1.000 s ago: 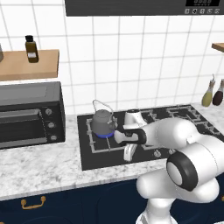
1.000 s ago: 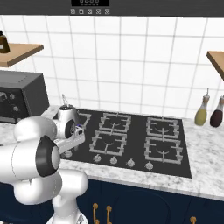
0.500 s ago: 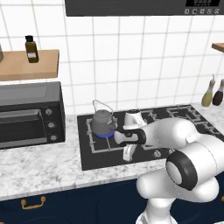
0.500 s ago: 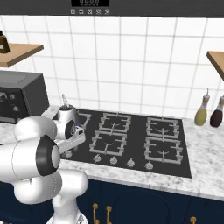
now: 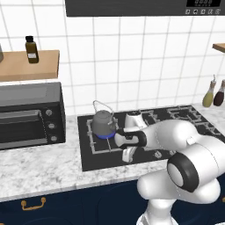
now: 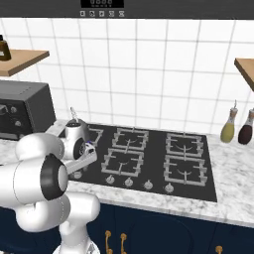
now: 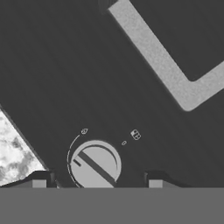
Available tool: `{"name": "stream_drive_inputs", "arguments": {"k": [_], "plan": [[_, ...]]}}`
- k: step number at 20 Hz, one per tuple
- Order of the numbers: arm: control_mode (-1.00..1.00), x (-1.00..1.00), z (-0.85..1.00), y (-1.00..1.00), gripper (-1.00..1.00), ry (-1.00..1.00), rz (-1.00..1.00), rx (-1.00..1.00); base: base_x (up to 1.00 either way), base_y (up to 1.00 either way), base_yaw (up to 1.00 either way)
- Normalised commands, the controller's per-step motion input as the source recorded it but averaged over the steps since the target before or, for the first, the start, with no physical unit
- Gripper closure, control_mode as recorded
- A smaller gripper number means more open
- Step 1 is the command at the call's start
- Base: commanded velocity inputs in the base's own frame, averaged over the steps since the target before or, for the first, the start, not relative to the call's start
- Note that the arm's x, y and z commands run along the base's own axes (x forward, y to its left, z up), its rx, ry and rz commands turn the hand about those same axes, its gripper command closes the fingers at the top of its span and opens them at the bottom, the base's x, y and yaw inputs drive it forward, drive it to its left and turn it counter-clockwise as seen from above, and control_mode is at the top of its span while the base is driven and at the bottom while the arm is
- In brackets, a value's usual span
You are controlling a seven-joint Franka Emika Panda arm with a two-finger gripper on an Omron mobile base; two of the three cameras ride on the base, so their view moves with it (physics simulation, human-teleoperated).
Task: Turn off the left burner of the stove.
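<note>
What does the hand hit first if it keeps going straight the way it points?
Most likely the silver knob on the stove front edge: it sits between the two fingertips in the hand view. Depth to it is unclear. The kettle sits behind on the lit left burner.

Stove (image 5: 145,149) center frame on worktop (image 5: 39,165), kettle (image 5: 103,123) on its left burner (image 5: 104,137); oven (image 5: 28,114) at left, bottles (image 5: 213,93) upper right; claw (image 5: 127,154) over stove's front edge.
</note>
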Motion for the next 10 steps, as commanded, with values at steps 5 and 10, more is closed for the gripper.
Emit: {"name": "stream_drive_inputs", "arguments": {"k": [5, 10], "plan": [[-1.0, -0.23, -0.47, 0.06, -1.0, 0.0, 0.0, 0.0, 0.0, 0.0, 0.0], [-1.0, -0.13, -0.5, 0.11, 1.0, 0.0, 0.0, 0.0, 0.0, 0.0, 0.0]]}}
